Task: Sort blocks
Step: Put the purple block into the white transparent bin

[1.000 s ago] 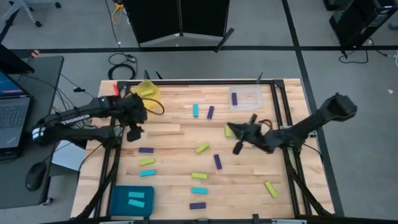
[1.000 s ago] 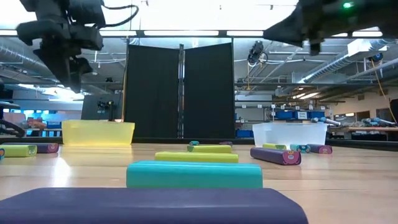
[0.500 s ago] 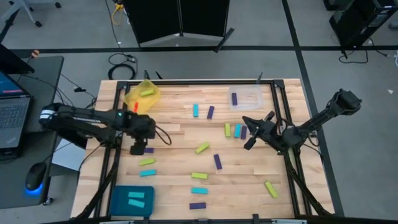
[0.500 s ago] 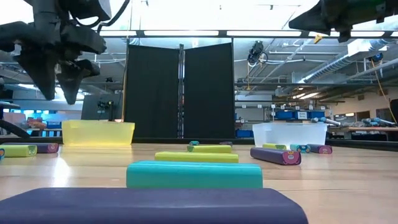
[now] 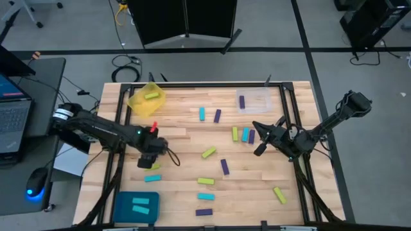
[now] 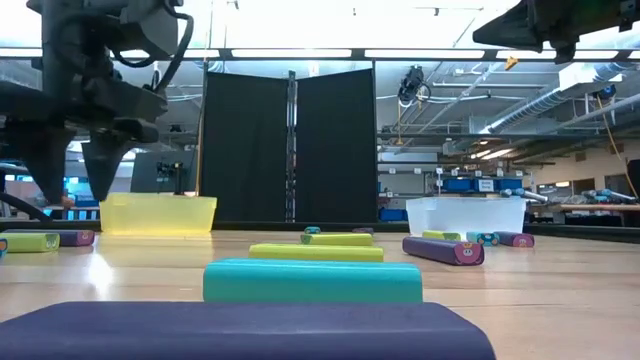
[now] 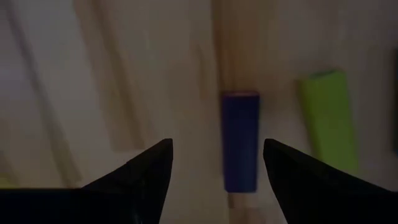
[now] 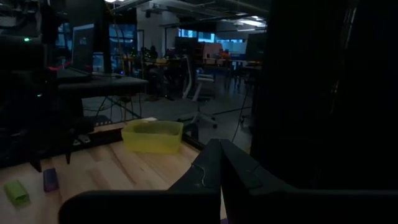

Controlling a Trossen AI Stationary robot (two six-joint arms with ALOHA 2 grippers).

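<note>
My left gripper (image 5: 149,158) points down, open, above the table's left part; in the low view it is still clear of the wood (image 6: 72,185). Below it a dark purple block (image 7: 239,140) lies flat on the table, in line with the gap between the fingers, beside a yellow-green block (image 7: 328,121). My right gripper (image 5: 255,124) hovers shut over the right side, level, touching nothing, next to a row of a yellow-green (image 5: 235,133), a cyan (image 5: 244,135) and a purple block (image 5: 251,136). More blocks lie scattered mid-table.
A yellow tray (image 5: 138,101) at the far left holds a yellow-green block. A clear tray (image 5: 260,102) at the far right holds a purple one. A teal tray (image 5: 122,208) at the near left holds two cyan blocks. A laptop (image 5: 13,115) sits off the table's left.
My left gripper has left the yellow tray, gone toward the table's near edge and come down over the purple block, rolling as it went. My right gripper has drawn back toward the right edge and risen a little, uncovering the row of three blocks.
</note>
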